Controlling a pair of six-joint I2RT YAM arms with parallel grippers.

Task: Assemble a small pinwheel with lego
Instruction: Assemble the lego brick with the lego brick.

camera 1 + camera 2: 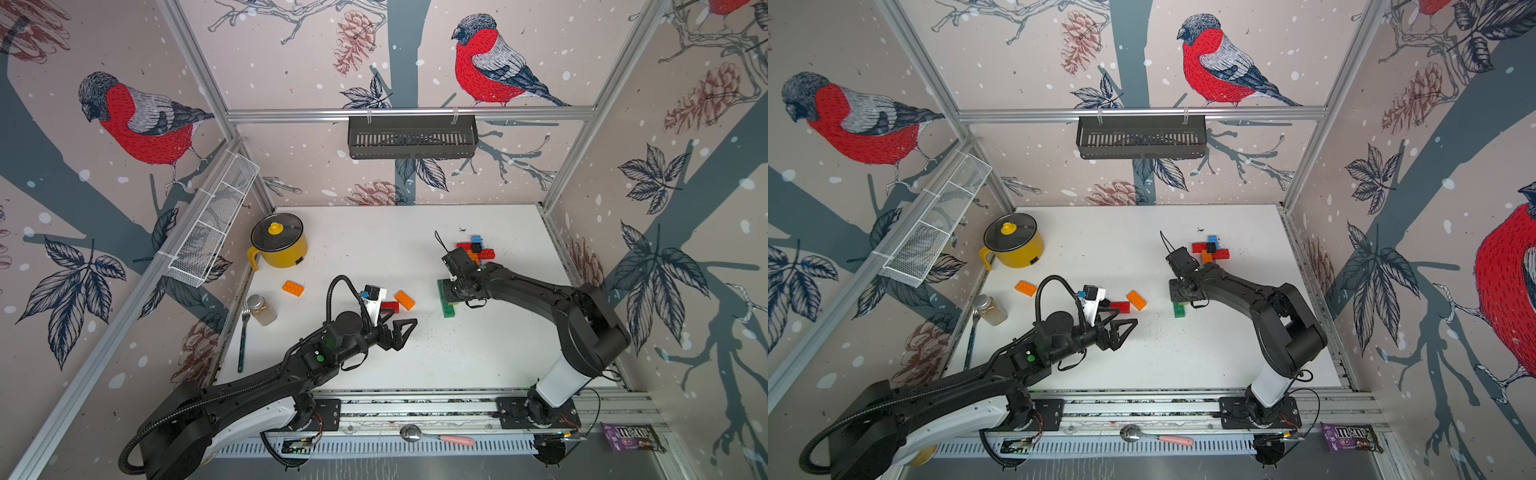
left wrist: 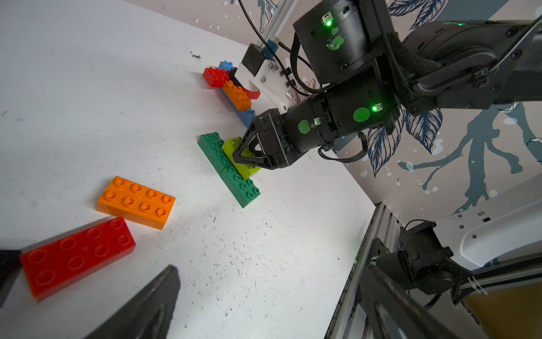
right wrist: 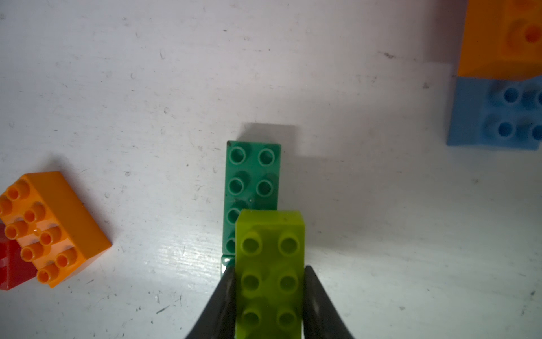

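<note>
My right gripper is shut on a lime lego brick, one finger on each long side. The lime brick lies over two dark green bricks set end to end, offset to one side. The green bricks show under that gripper in both top views. Farther back sits a joined cluster of red, blue, orange and black bricks. My left gripper hangs open and empty above bare table, near a loose orange brick and a red brick.
Another orange brick lies left of centre. A yellow lidded pot, a spice jar and a fork stand along the left side. A wire basket and a black basket hang on the walls.
</note>
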